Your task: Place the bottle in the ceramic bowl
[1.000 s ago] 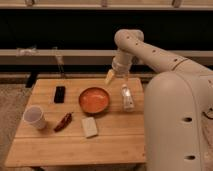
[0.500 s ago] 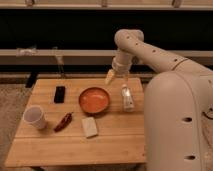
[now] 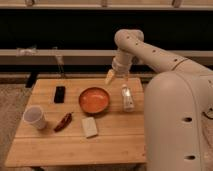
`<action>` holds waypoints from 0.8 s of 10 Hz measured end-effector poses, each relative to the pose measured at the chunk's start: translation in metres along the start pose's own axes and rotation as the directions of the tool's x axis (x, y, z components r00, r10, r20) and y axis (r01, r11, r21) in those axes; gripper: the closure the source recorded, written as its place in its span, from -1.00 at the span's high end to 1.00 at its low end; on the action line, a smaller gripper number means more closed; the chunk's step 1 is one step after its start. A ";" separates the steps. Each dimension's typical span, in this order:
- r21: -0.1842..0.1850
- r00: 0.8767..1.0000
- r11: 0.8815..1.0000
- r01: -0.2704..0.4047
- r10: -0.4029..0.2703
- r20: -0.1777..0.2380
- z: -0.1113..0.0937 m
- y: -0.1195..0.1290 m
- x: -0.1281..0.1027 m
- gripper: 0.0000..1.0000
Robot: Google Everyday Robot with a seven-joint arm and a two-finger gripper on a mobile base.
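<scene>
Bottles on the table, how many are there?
1. The bottle sits on the right side of the table, just right of the ceramic bowl. The gripper hangs above the table's far edge. Nothing seems to hide another.

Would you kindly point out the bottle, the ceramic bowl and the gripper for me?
bottle (image 3: 127, 98): camera view, middle of its body.
ceramic bowl (image 3: 94, 100): camera view, bare orange inside.
gripper (image 3: 116, 76): camera view, its lower end, above the table's (image 3: 75, 145) far edge.
</scene>
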 end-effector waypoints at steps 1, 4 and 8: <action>0.000 1.000 1.000 0.000 0.000 0.000 0.000 0.000 0.000 0.60; 0.000 1.000 1.000 0.000 0.000 -0.001 0.001 0.000 0.000 0.60; -0.006 1.000 1.000 -0.009 0.009 -0.003 0.002 -0.002 0.000 0.60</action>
